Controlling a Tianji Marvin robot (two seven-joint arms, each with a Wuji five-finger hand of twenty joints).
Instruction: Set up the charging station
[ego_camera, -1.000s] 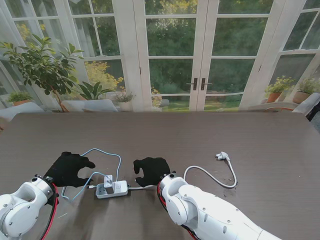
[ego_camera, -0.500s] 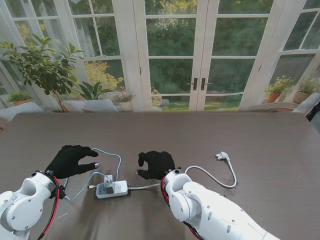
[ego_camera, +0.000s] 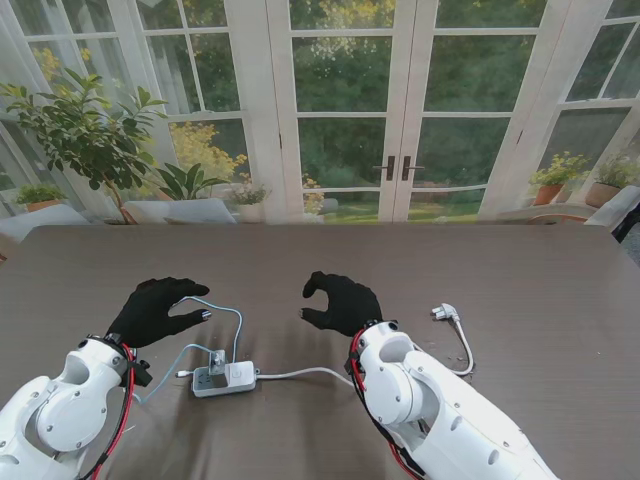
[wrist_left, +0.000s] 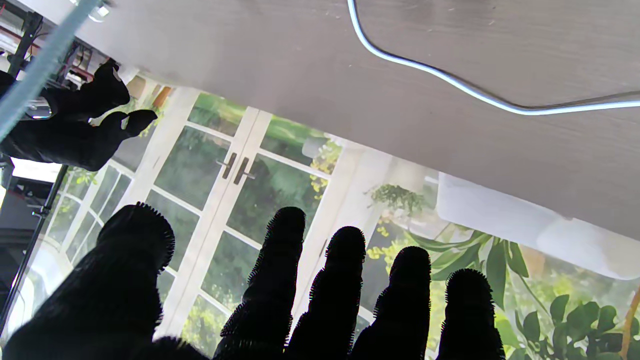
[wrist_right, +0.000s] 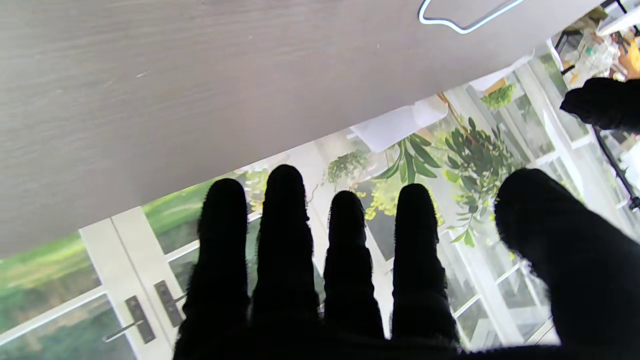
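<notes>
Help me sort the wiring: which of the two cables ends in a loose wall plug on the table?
The white cable, running from the power strip past the right hand to the plug. The light blue cable loops by the left hand.

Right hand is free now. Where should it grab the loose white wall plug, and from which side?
Judging by its pose, grip the plug by its white body, coming from above, the right hand moving rightward. It lies flat, its cord trailing toward me, so the far side is free.

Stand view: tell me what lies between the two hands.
Mostly bare table. Only the loop of the blue cable reaches in beside the left hand; the right hand is clear of it.
</notes>
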